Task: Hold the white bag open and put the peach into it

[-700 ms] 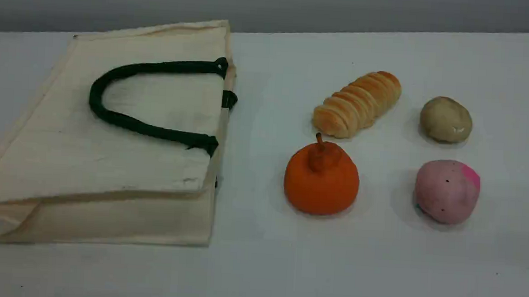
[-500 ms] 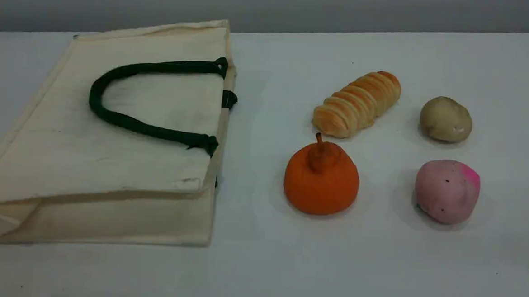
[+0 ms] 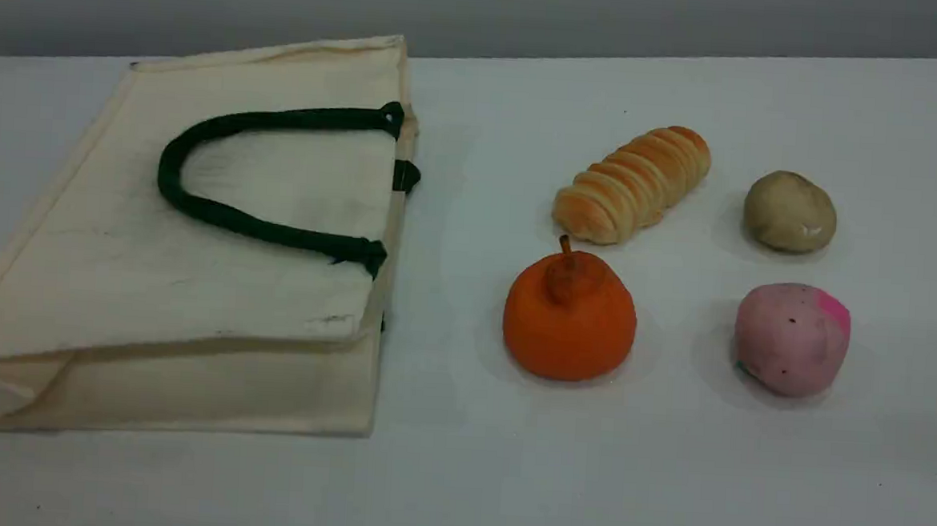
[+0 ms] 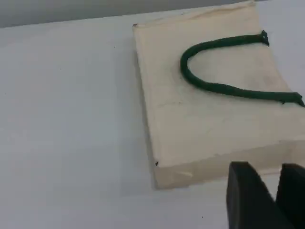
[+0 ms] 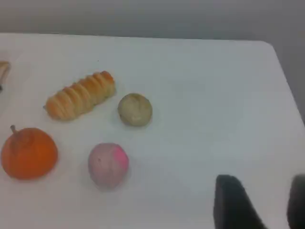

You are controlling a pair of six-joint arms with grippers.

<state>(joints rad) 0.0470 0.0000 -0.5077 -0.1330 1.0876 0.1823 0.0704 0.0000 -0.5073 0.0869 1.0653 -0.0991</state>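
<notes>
The white bag [image 3: 195,281] lies flat on its side at the table's left, mouth facing right, with its dark green handle [image 3: 222,214] resting on top. The peach [image 3: 791,338], pale pink with a magenta patch, sits at the right front. Neither arm shows in the scene view. In the left wrist view the bag [image 4: 205,124] lies ahead of my left gripper [image 4: 277,191], whose fingers stand slightly apart and empty. From the right wrist view, the peach [image 5: 108,163] is ahead and to the left of my right gripper [image 5: 267,205], open and empty.
An orange stemmed fruit [image 3: 569,316] sits between bag and peach. A ridged bread roll [image 3: 633,183] and a beige-brown lump [image 3: 789,211] lie behind them. The table's right edge [image 5: 286,76] shows in the right wrist view.
</notes>
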